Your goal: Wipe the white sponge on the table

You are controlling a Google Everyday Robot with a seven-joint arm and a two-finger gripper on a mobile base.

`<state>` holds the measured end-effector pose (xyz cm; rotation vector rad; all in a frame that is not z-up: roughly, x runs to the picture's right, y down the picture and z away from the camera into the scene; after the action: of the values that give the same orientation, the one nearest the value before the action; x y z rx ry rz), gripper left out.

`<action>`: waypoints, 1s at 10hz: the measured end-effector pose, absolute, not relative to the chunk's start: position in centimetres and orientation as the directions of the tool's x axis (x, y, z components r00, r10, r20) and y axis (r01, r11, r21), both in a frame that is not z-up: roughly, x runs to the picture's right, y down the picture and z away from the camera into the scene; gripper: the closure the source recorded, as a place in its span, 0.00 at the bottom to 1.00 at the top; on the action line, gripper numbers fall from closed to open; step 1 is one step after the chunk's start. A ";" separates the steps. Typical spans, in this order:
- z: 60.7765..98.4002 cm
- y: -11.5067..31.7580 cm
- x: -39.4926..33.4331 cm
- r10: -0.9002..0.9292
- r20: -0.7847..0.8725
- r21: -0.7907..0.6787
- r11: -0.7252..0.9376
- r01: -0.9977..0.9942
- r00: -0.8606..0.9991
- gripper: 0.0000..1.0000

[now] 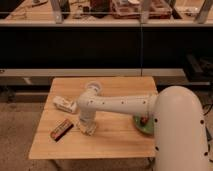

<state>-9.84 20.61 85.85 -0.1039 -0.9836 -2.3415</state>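
1. The end effector (86,124) is seen pointing down over the left half of the light-wood surface (115,145), at the end of a white arm (120,104) that is stretched across from the right.
2. The end effector is clenched, and the white sponge (88,130) is grasped at its tip.
3. The white sponge is held down against the surface, towards the front-left part of the top.
4. A brown-red bar (61,129) is laid just to the left of the sponge, apart from it.
5. A white bottle (65,104) is placed farther back on the left, near the arm's wrist.
6. A translucent cup (94,88) is stood upright near the back edge, partly hidden by the arm.
7. A green dish (141,126) is partly covered by the robot's body on the right.
8. A dark workbench (100,22) is seen behind the surface.
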 end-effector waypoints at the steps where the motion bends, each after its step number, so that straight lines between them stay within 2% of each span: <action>1: 86.7 19.7 -7.5 -0.507 0.323 0.599 -0.544 0.587 -0.799 1.00; 3: 87.1 19.8 -3.3 -0.530 0.388 0.555 -0.519 0.650 -0.754 1.00; 6: 85.4 23.5 3.0 -0.538 0.482 0.511 -0.469 0.720 -0.692 1.00; 10: 81.9 27.3 2.9 -0.485 0.456 0.539 -0.517 0.665 -0.746 1.00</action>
<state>2.85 27.32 81.90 -0.3263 -0.9421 -2.2506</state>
